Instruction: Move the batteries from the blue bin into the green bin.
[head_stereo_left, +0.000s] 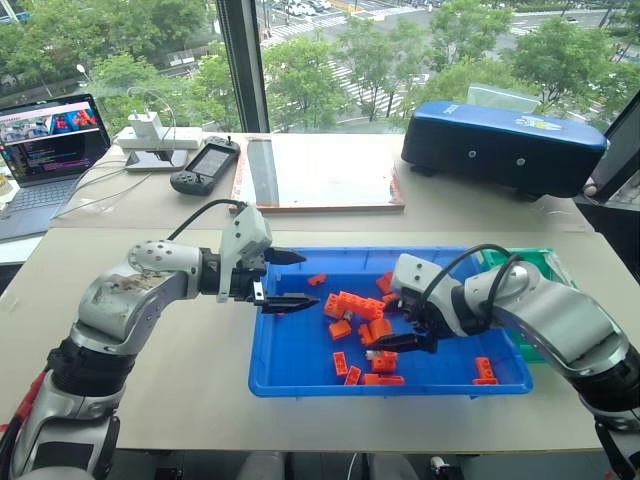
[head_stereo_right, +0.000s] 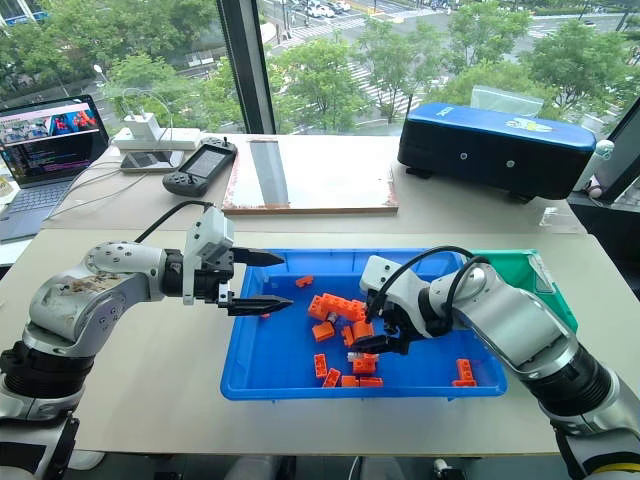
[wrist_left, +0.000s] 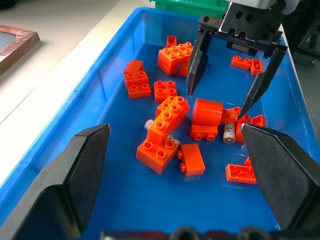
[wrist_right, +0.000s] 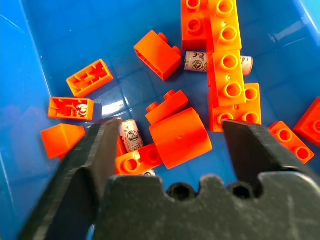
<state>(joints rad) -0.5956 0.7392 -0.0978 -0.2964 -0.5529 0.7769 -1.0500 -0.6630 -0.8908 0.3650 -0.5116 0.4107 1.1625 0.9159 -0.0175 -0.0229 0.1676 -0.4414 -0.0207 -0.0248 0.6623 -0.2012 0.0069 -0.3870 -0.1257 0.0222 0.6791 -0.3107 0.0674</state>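
Broadly laid out on one pale table (head_stereo_left: 150, 300): large blue bin (head_stereo_left: 290, 375) in the middle, smaller green bin (head_stereo_right: 520, 268) touching its far right corner, mostly hidden behind the right arm. Beyond these, dark navy case (head_stereo_left: 505, 145), wooden-framed board (head_stereo_left: 320, 172), laptop (head_stereo_left: 45, 150), handheld controller (head_stereo_left: 205, 163).

Left gripper (head_stereo_left: 288, 280) held above the blue bin's left rim, pointing across it, jaws wide, nothing between them. Right gripper (wrist_left: 227, 102) low over the brick pile, tips pointing down into it, jaws spread wide and empty, straddling an orange cylinder block (wrist_right: 180, 137).

Batteries counted: two made out for certain. One battery (wrist_right: 131, 136) lying on the bin floor just beside the cylinder block, close to one fingertip of the right gripper. Second battery (wrist_right: 200, 61) half tucked under a long studded brick (wrist_right: 227, 55). More possibly buried under bricks; cannot tell.

Orange bricks (head_stereo_left: 355, 305): roughly a dozen and a half, loosely piled mid-bin, a few strays toward the right end.

Progress: green bin's inside hidden, so no telling what is delivered. At least two batteries left to move; next grasp likely the nearer one.
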